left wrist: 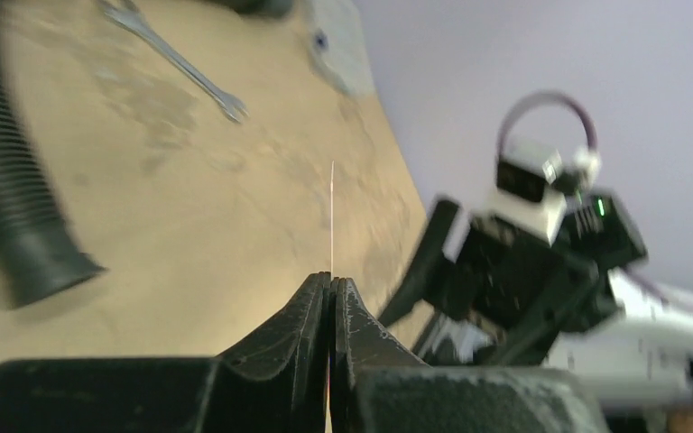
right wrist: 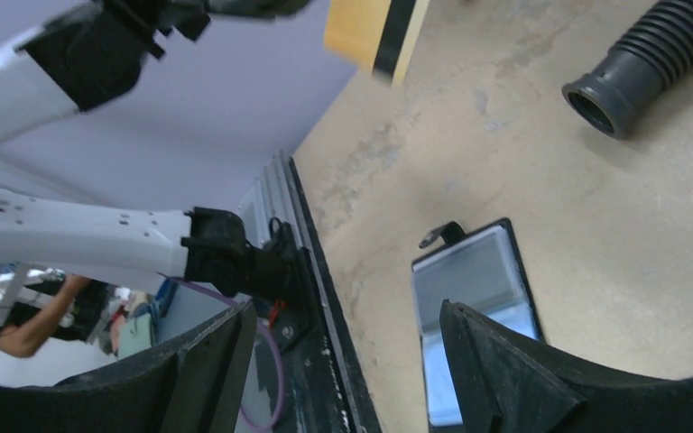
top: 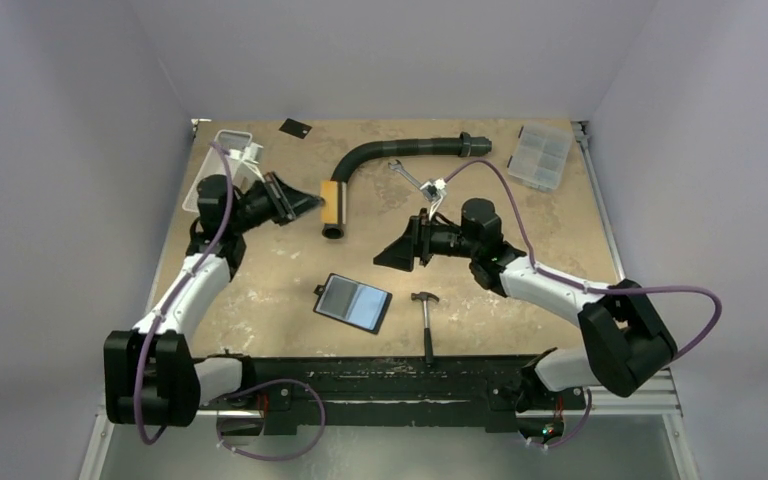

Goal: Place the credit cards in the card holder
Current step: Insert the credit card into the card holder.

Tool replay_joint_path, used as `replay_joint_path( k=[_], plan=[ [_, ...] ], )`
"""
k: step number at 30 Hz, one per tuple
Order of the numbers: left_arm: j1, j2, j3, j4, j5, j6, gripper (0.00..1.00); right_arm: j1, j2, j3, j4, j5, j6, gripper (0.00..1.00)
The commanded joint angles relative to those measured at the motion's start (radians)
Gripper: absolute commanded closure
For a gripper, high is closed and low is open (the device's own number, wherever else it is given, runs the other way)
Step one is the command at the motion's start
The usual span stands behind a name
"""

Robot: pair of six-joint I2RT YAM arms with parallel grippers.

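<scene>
A tan credit card [top: 333,203] with a black stripe is gripped by the closed left gripper [top: 312,204]. In the left wrist view the card is seen edge-on, rising as a thin line from between the pressed-together fingers. It is held above the mouth end of the black corrugated hose [top: 400,150]. The card holder [top: 353,302] lies open on the table [top: 260,290] with its glossy grey pockets up, nearer the arm bases than both grippers and well apart from the held card. The right gripper [top: 392,255] is spread wide with nothing between its fingers, near the holder's far right side. A second, black card [top: 293,127] lies at the table's far edge. A hammer [top: 426,310] lies just right of the holder
</scene>
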Motion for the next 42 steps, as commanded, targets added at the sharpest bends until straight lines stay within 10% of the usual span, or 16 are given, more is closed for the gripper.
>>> replay_joint_path(
  k=[1, 7, 13, 32, 42],
  plan=[
    [-0.136, -0.079, -0.063, -0.044, 0.179, 0.177, 1.00, -0.017, -0.026, -0.082, 0.232, -0.076, 0.202, 0.16],
    [-0.252, -0.095, -0.163, -0.039, 0.242, 0.206, 1.00, -0.016, 0.006, -0.232, 0.657, -0.062, 0.496, 0.18],
    [-0.281, -0.100, -0.213, 0.044, 0.278, 0.144, 1.00, 0.008, 0.015, -0.286, 0.740, 0.003, 0.520, 0.26],
    [-0.322, -0.096, -0.298, 0.390, 0.270, -0.143, 1.00, 0.122, 0.122, -0.317, 0.889, 0.131, 0.592, 0.55],
    [-0.323, -0.123, -0.261, 0.263, 0.256, -0.063, 1.00, 0.116, -0.014, -0.341, 0.627, 0.165, 0.450, 0.38]
  ],
)
